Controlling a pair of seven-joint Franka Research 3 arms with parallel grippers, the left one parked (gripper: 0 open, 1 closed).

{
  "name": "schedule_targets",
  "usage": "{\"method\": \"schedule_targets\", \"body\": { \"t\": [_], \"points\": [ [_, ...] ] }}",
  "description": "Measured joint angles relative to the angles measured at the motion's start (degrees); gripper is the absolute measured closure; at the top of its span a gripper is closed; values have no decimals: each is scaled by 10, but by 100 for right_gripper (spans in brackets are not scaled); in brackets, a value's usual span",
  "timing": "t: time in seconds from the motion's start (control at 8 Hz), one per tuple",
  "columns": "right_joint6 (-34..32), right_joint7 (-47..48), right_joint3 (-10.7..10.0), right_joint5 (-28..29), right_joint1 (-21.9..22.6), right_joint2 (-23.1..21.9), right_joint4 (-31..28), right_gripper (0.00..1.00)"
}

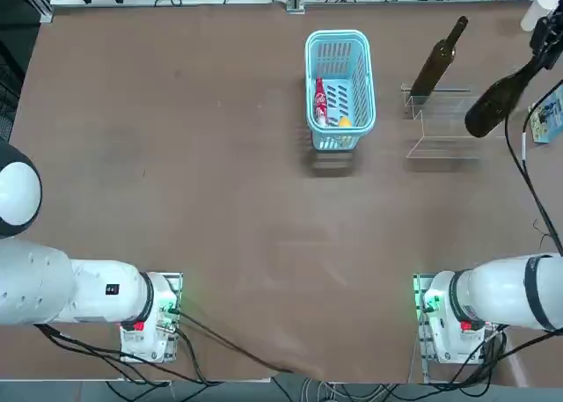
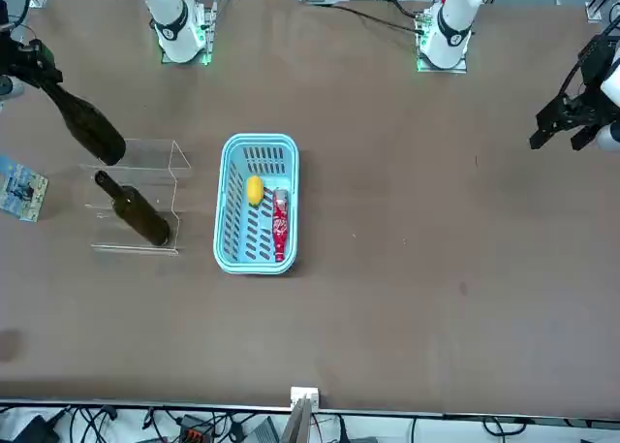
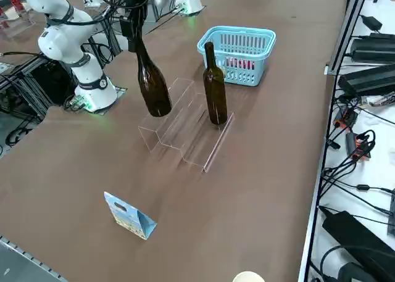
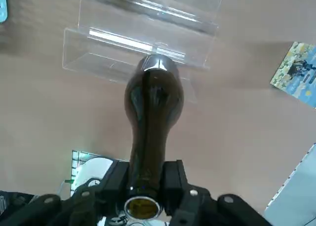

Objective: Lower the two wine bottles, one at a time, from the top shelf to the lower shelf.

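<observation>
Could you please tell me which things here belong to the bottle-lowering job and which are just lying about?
Belongs to the job:
- held wine bottle, hanging by its neck from the shut right hand
- standing wine bottle, on the stand
- clear stepped stand

Just lying about:
- blue basket holding a red bottle and a yellow item
- small printed bag

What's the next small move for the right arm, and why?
Probably move the held bottle sideways, toward the bottom edge of the front picture. The right gripper is shut on its neck and its base hangs clear above the stand. The other bottle stands upright on the stand's far end, so that bottle should be avoided.
</observation>
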Motion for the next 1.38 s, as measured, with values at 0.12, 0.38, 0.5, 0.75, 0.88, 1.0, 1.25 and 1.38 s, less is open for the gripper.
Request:
{"method": "schedule_targets", "body": {
  "t": [0.12, 0.38, 0.5, 0.75, 0.88, 1.0, 1.25, 1.38],
  "points": [
    [3, -2, 1, 0, 0, 4, 7, 61],
    [9, -9, 5, 0, 1, 16, 35, 61],
    [11, -23, 7, 0, 1, 29, 59, 61],
    [16, -64, 8, 0, 3, 79, 124, 61],
    [19, -83, 8, 0, 3, 111, 160, 61],
    [22, -100, 8, 0, 3, 146, 194, 61],
    [32, -130, 5, 1, 3, 206, 243, 61],
    [35, -146, 1, 4, 3, 232, 263, 61]
  ]
}}
